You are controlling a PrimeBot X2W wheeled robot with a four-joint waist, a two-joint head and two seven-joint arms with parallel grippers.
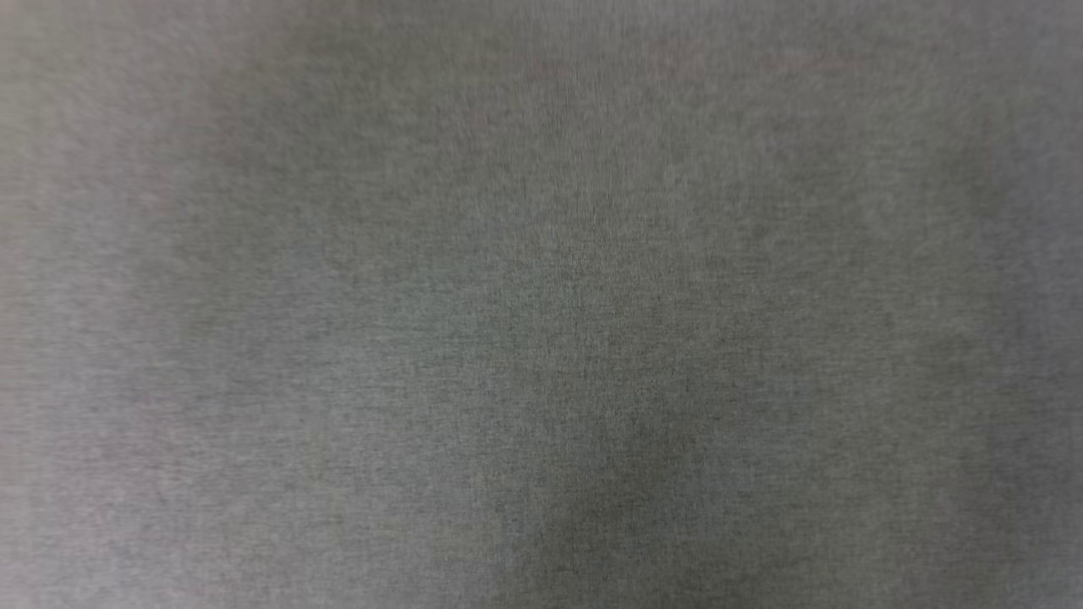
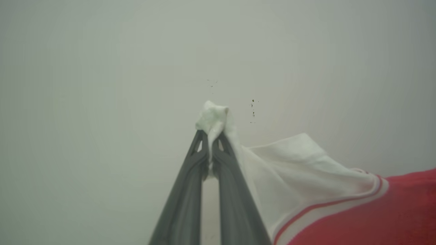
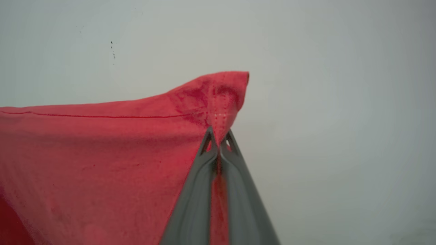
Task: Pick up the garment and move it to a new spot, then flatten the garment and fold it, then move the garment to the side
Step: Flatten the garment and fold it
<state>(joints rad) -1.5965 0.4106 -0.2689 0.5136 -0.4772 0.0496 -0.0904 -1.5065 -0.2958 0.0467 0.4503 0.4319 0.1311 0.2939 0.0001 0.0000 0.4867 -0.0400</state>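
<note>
Head view: a blurred grey heathered surface (image 1: 541, 304). Left wrist view: the left end effector (image 2: 212, 135) is clamped on the white sleeve (image 2: 289, 163) of the one red garment (image 2: 374, 211), against a pale backdrop (image 2: 85, 85) with a few dark specks. Right wrist view: the right end effector (image 3: 219, 136) pinches the garment's red hem corner (image 3: 224, 92).

Red garment (image 3: 102, 146) (white-sleeved) hangs with some slack.

Left tool (image 2: 210, 136): two long, slim fingers (image 2: 184, 197) in matte dark grey, broad at the base and tapering to narrow tips, each with a small triangular cut-out just below the tip. Right tool (image 3: 219, 134): the same dark grey fingers, taper and cut-outs.
</note>
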